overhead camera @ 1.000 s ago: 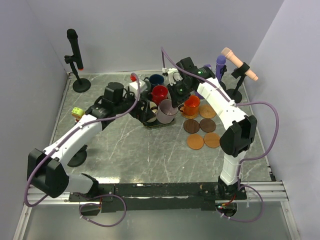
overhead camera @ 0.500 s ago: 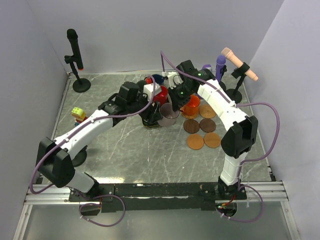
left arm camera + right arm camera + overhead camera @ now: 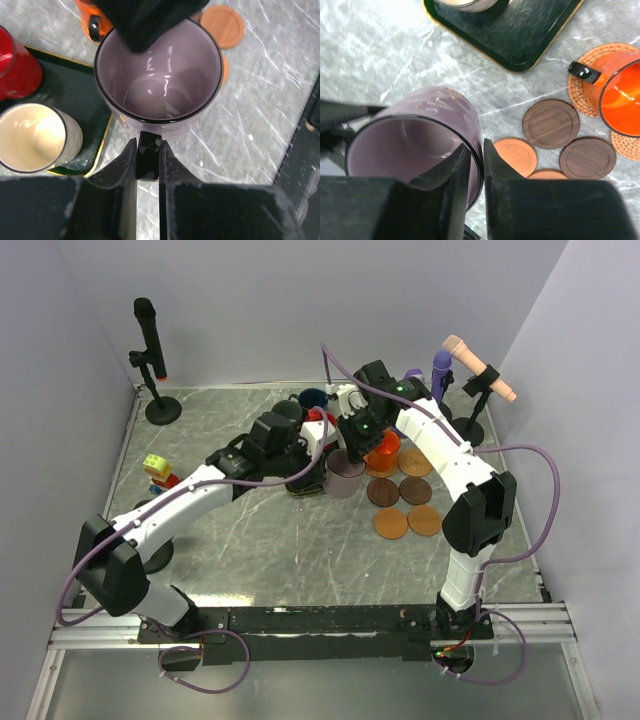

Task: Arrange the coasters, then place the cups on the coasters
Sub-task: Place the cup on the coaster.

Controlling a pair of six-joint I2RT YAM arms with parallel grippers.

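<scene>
The mauve-grey cup [image 3: 345, 478] [image 3: 159, 75] [image 3: 415, 140] is upright just off the black tray's right corner. My left gripper [image 3: 322, 462] [image 3: 148, 150] is shut on its black handle. My right gripper [image 3: 352, 445] [image 3: 476, 147] straddles the far rim, one finger inside and one outside, slightly open with a sliver of gap. The orange cup [image 3: 382, 450] [image 3: 620, 97] stands on a woven coaster [image 3: 590, 75]. Two dark brown coasters [image 3: 551, 123] [image 3: 587, 157] and two orange-tan coasters [image 3: 516, 156] lie flat beside it.
The black tray [image 3: 65, 90] [image 3: 520, 35] holds the cream cup [image 3: 32, 137] and red cup [image 3: 15, 65]; the navy cup [image 3: 312, 398] sits behind. A black microphone stand [image 3: 150, 350] is back left, two more microphones [image 3: 470, 370] back right, and a small toy [image 3: 157, 470] at left.
My left arm swung right to the mauve cup and its gripper closed on the handle. My right gripper's hold on the rim loosened. The cup shifted slightly right.
</scene>
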